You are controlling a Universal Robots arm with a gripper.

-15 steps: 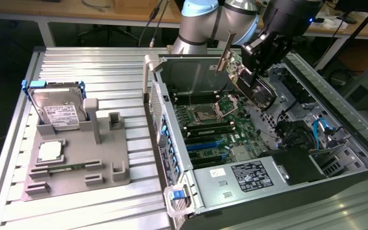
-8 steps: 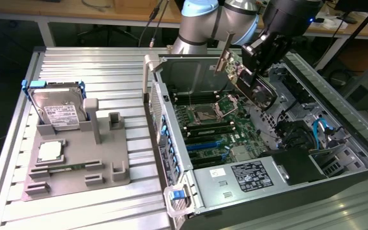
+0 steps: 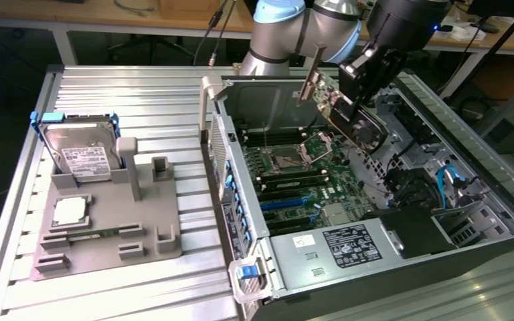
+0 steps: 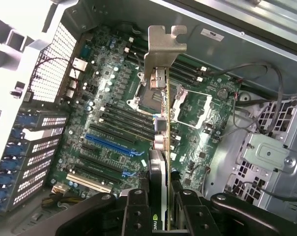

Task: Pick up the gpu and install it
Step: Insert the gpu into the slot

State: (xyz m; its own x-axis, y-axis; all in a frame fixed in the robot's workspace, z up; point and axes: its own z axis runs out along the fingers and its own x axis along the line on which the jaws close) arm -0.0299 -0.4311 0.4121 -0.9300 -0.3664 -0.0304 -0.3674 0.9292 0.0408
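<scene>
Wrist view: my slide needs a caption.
The fingers hold the gpu edge-on above the motherboard in the open case.

Open case, accessed from above. Room is left over the motherboard between the side walls, and the blue expansion slots are uncovered. The middle is partly taken up by the gpu, clamped edge-on in the gripper. Obstructions are noted at the exterior view's right, where loose cables lie, and at the near end, where the power supply sits.

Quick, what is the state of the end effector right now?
End effector: closed, holding the gpu above the open computer case.
</scene>
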